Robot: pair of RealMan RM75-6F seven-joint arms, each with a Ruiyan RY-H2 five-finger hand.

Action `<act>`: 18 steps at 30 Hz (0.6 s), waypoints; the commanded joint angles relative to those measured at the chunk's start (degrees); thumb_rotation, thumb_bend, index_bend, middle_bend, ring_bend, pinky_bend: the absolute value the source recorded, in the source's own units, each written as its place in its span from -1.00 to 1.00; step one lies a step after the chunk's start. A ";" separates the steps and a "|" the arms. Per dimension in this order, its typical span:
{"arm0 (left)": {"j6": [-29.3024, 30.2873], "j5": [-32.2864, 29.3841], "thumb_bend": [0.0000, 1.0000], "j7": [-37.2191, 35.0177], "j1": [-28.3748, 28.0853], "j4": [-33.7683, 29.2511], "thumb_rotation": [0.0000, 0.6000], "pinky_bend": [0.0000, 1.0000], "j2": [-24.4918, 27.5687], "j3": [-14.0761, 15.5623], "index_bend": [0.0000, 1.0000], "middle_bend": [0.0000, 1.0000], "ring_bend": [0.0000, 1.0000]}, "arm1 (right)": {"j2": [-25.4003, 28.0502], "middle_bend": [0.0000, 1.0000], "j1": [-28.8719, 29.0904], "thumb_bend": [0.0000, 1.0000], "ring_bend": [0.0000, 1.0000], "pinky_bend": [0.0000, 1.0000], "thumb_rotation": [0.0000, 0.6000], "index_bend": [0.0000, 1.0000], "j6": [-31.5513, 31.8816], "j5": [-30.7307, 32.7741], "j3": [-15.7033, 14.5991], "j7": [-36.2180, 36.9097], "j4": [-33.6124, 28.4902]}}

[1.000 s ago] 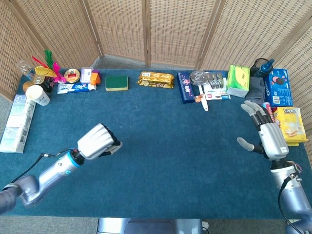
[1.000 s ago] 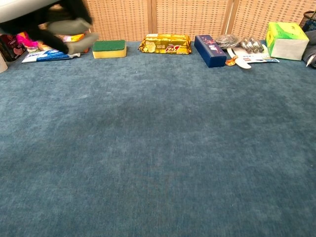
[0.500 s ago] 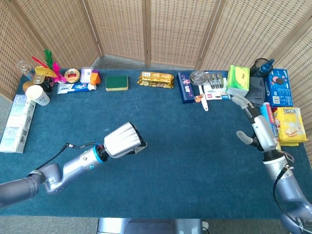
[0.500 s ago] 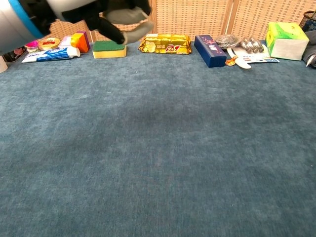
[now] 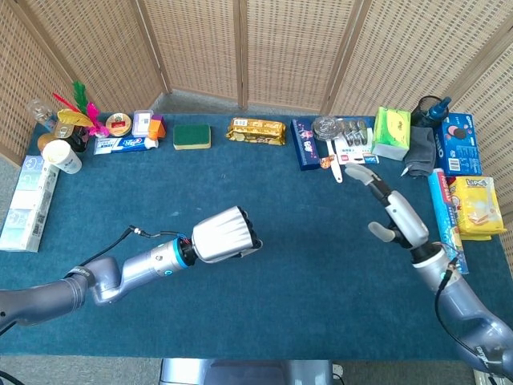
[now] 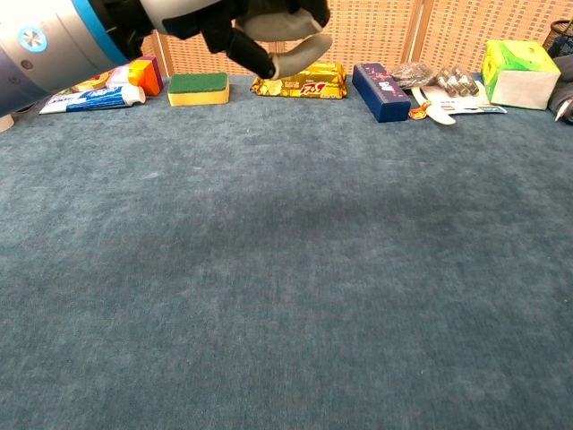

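Over the last second the left hand has travelled from the left part of the blue-green carpeted table toward its middle, and it now hangs above bare cloth with nothing in it; its fingers look curled under the silver shell, though from above they are mostly hidden, so I cannot tell for sure whether it is closed. In the same second the right hand has swung in from the right edge, away from the yellow snack bag, and now reaches forward with its fingers stretched out, apart and empty. Both hands are therefore closing on the middle of the table, and the right one points at the white-handled spoon on its printed card, just short of it and not touching; that spoon lies at the back edge between the dark blue rectangular box and the green and white tissue box. The chest view shows what the head view hides: dark fingers and a pale thumb hooked downward under the left hand, in front of the yellow foil biscuit packet and right of the green and yellow sponge. It does not show the right hand at all, which only the head view covers.
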 commanded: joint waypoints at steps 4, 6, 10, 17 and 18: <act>-0.05 -1.05 0.04 0.40 -0.95 -1.02 1.00 1.00 -0.04 0.10 1.00 1.00 1.00 | -0.96 -0.99 1.71 -1.00 -1.00 -0.98 -1.00 -0.98 1.94 -0.11 1.21 -0.51 -0.93; -0.01 -1.23 0.05 0.61 -1.26 -1.09 1.00 1.00 0.05 0.13 1.00 1.00 1.00 | -1.02 -0.99 1.99 -1.00 -1.00 -0.98 -1.00 -0.98 2.43 -0.16 1.24 -0.46 -1.51; 0.77 -1.79 0.05 0.14 -1.84 -1.06 1.00 1.00 -0.19 -0.19 1.00 1.00 1.00 | -1.44 -0.98 2.51 -1.00 -1.00 -0.98 -1.00 -0.98 3.52 -0.87 0.86 0.20 -2.68; 1.41 -2.30 0.05 0.85 -2.51 -1.49 1.00 1.00 -0.24 0.09 1.00 1.00 1.00 | -3.19 -0.97 3.17 -1.00 -1.00 -0.98 -1.00 -0.96 5.28 -1.76 -0.05 -0.24 -3.17; 1.40 -2.46 0.05 0.97 -2.54 -1.69 1.00 1.00 -0.19 0.11 1.00 1.00 1.00 | -3.32 -0.97 3.24 -1.00 -1.00 -0.98 -1.00 -0.95 5.38 -1.82 -0.17 -0.47 -3.28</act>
